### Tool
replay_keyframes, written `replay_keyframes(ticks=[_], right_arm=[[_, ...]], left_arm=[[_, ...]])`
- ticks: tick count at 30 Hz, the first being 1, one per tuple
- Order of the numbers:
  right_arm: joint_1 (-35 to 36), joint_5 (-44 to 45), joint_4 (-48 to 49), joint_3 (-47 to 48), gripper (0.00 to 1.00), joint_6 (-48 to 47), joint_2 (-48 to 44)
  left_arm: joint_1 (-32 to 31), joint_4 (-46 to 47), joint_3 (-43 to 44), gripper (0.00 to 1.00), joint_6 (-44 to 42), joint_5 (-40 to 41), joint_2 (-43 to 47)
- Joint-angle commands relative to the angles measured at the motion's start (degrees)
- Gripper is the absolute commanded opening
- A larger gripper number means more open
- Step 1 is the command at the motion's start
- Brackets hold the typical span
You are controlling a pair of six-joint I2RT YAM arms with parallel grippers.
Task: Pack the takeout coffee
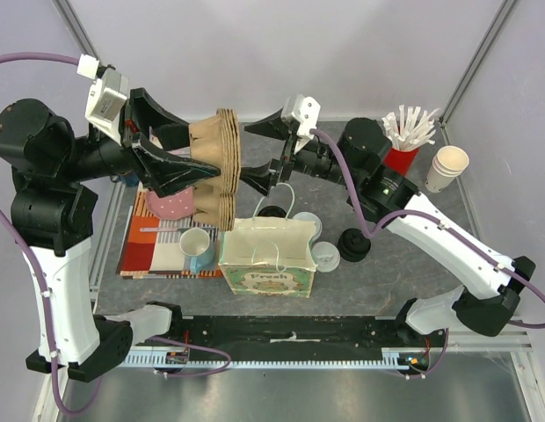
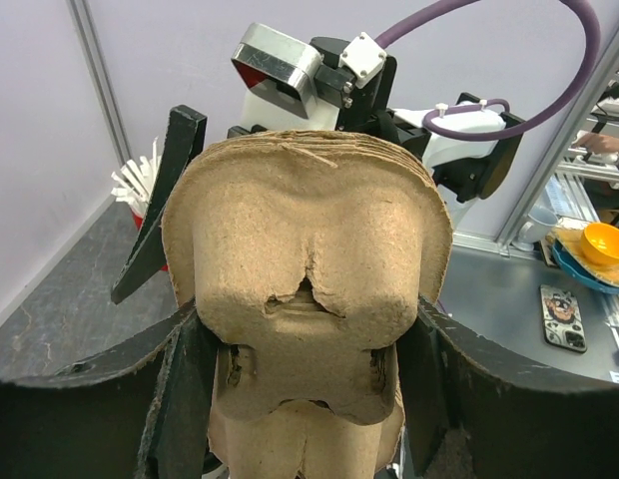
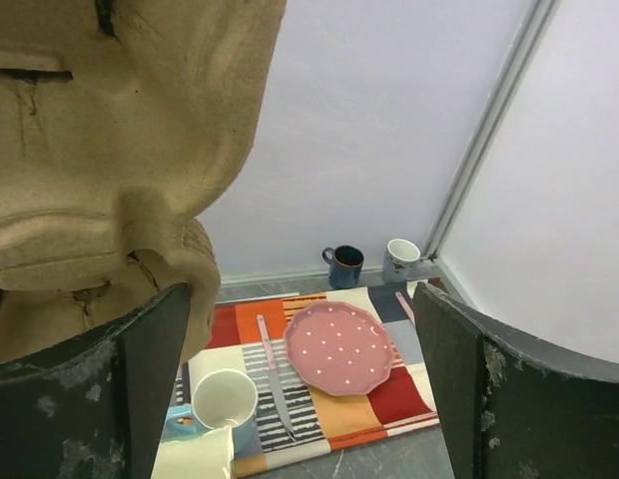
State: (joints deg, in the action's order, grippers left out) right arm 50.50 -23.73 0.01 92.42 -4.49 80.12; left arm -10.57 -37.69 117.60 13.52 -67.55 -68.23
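Two white lids lie on the table just right of the paper bag. My left gripper hangs above the table, shut on a stack of brown pulp cup carriers. In the left wrist view its fingers press both sides of the carriers. My right gripper is open right beside the stack, on its right. In the right wrist view the carriers lie outside its left finger, with nothing between the jaws.
Black lids lie right of the white lids. A red cup of straws and stacked paper cups are at the back right. A striped placemat holds a pink plate, a knife and a mug.
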Motion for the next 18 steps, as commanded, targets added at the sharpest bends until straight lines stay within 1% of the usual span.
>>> replay_keyframes(ticks=[1, 6, 9, 10, 13, 14, 16, 17, 18], right_arm=[[-1.3, 4.1, -1.8, -0.9, 0.98, -2.3, -2.6], [-1.8, 6.2, -4.9, -1.9, 0.98, -4.0, -6.5], [-1.9, 3.3, -6.1, -1.9, 0.97, -3.9, -8.9], [-1.8, 0.2, -6.4, -1.5, 0.96, -3.5, -9.3], [-1.8, -5.3, -5.9, -1.0, 0.95, -2.1, -9.8], [-1.8, -9.3, -5.3, -0.8, 0.94, 0.1, -9.6], [-1.8, -13.0, -3.6, 0.6, 0.93, 2.4, -8.2], [-1.6, -15.8, -2.8, 1.0, 0.92, 4.6, -7.8], [-1.6, -16.6, -1.9, 1.4, 0.91, 7.0, -6.8]], left_arm=[[0.0, -0.6, 2.2, 0.02, -0.5, 0.6, 0.6], [0.0, -1.4, 2.2, 0.02, -1.4, 1.3, 0.8], [0.0, -1.5, 2.3, 0.02, -1.5, 1.4, 0.8], [0.0, -1.5, 2.4, 0.02, -1.5, 1.4, 0.9], [0.1, -1.5, 2.4, 0.02, -1.5, 1.4, 1.1], [0.1, -1.5, 2.5, 0.02, -1.5, 1.5, 1.1], [0.0, -1.6, 2.5, 0.02, -1.7, 1.6, 1.2], [0.0, -1.7, 2.4, 0.02, -1.8, 1.7, 1.2], [0.0, -1.8, 2.4, 0.02, -1.9, 1.8, 1.2]])
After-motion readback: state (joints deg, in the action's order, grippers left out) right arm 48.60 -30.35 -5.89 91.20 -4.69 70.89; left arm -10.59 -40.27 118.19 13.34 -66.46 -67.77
